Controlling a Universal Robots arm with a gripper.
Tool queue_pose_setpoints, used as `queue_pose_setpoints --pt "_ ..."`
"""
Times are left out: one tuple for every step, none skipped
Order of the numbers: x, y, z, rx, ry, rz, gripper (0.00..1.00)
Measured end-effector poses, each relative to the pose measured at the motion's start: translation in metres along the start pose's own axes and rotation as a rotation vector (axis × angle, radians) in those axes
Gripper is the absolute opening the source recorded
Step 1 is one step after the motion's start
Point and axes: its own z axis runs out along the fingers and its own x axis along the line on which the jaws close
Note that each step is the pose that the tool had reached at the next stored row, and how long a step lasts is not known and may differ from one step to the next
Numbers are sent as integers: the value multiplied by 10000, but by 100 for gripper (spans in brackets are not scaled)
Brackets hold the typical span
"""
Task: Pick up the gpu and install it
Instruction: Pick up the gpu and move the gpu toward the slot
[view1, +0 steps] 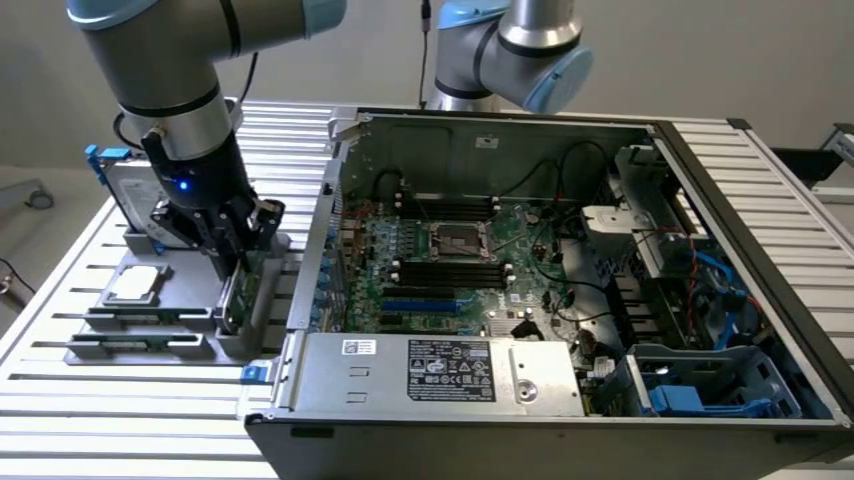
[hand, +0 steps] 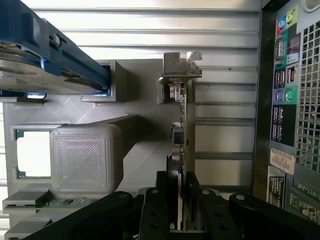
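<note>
Watching the exterior view, I see the black gripper (view1: 235, 258) (hand: 177, 186) poised on the gpu (view1: 239, 296) (hand: 181, 125), a thin green circuit card with a black shroud and silver end bracket. It stands on edge in the grey plastic holder (view1: 256, 338) (hand: 145, 150) at nine o'clock of the open black computer case (view1: 754, 210). The gripper straddles the card's upper edge; it has clamped.
</note>
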Motion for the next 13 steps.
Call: queue_pose_setpoints --pt "0 0 0 0 0 0 27" --pt "0 0 0 0 0 0 27" --pt "0 0 0 0 0 1 27" --pt "0 0 0 -1 0 0 27" --pt "0 0 -1 -2 -2 0 27" --pt "0 0 -16 -4 -4 0 27" --pt "0 1 -53 -3 -3 0 27" --pt "1 2 -100 0 0 0 27" --pt "2 3 -147 -2 -2 0 27" --pt "2 4 -188 -1 -1 0 27" --pt "3 5 -238 0 0 0 27" --pt "3 6 -282 -1 -1 1 27" --pt "4 6 -328 0 0 2 27"
